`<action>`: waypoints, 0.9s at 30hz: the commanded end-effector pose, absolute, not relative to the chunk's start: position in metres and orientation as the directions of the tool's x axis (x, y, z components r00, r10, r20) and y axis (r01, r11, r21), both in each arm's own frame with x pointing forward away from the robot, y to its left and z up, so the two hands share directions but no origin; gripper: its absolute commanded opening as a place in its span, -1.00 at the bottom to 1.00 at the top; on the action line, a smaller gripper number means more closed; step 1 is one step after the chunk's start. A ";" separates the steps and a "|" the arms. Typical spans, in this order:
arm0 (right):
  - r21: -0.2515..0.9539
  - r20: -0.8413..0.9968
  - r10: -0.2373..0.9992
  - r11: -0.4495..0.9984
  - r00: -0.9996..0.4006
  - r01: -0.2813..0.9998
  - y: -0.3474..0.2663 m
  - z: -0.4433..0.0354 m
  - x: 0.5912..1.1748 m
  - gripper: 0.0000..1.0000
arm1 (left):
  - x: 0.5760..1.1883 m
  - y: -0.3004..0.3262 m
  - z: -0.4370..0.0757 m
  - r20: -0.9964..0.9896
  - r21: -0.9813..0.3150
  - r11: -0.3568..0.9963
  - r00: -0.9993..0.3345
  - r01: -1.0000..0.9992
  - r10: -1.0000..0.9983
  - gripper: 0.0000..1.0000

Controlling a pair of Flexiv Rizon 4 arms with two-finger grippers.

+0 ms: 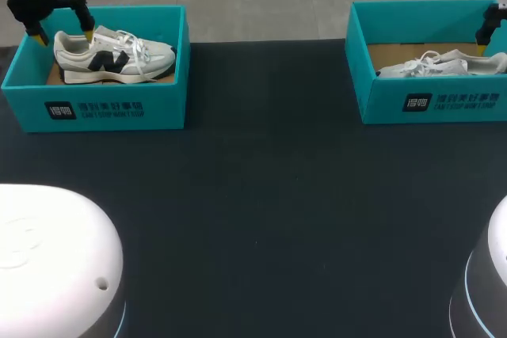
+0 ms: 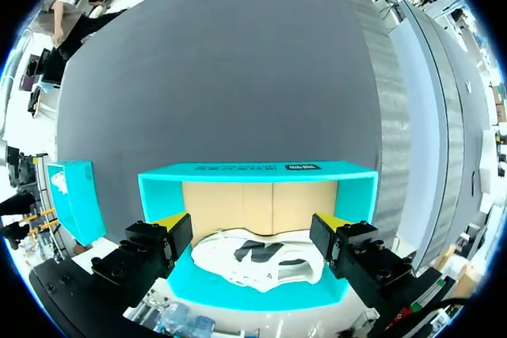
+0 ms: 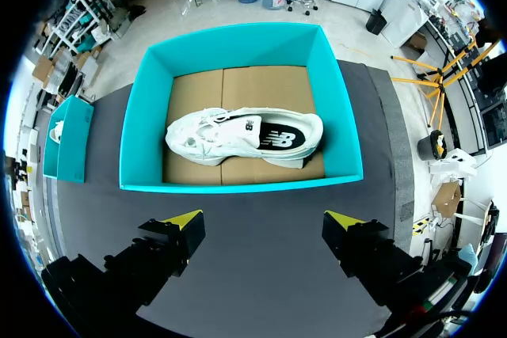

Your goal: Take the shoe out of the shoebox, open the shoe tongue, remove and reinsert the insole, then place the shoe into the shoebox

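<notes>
A grey-white sneaker [image 1: 111,55] with a dark side logo stands upright in the left teal shoebox [image 1: 95,108]. My left gripper [image 1: 63,36] hangs open over the shoe's heel end. In the left wrist view the left gripper [image 2: 252,231] has its fingers wide apart, with the sneaker [image 2: 261,263] under and between them, untouched. A second white sneaker [image 1: 440,65] stands upright in the right teal shoebox [image 1: 428,104]. My right gripper [image 1: 485,37] is at that box's far right. In the right wrist view the right gripper [image 3: 263,223] is open, with that shoebox [image 3: 238,184] and sneaker [image 3: 238,136] ahead of it.
The dark table [image 1: 261,211] stretches between and in front of the two boxes. The left shoebox [image 3: 67,140] shows to one side in the right wrist view. White arm bases [image 1: 47,259] sit at the near corners.
</notes>
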State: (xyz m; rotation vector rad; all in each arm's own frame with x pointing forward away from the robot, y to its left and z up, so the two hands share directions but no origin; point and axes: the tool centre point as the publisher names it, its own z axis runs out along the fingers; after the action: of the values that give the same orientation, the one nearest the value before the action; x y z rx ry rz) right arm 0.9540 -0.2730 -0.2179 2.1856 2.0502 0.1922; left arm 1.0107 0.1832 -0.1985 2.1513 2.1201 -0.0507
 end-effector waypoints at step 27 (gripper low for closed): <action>0.190 -0.003 0.998 -0.064 0.065 0.980 -0.273 -0.218 0.953 1.00 | 1.024 0.229 -0.209 -0.015 0.105 -0.079 0.081 0.991 0.997 1.00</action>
State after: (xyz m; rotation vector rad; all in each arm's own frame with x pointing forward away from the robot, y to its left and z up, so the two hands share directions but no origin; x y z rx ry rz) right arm 0.9540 -0.2730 -0.2179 2.1856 2.0501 0.1923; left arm 1.0241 0.2231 -0.2042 2.2452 2.0739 0.0776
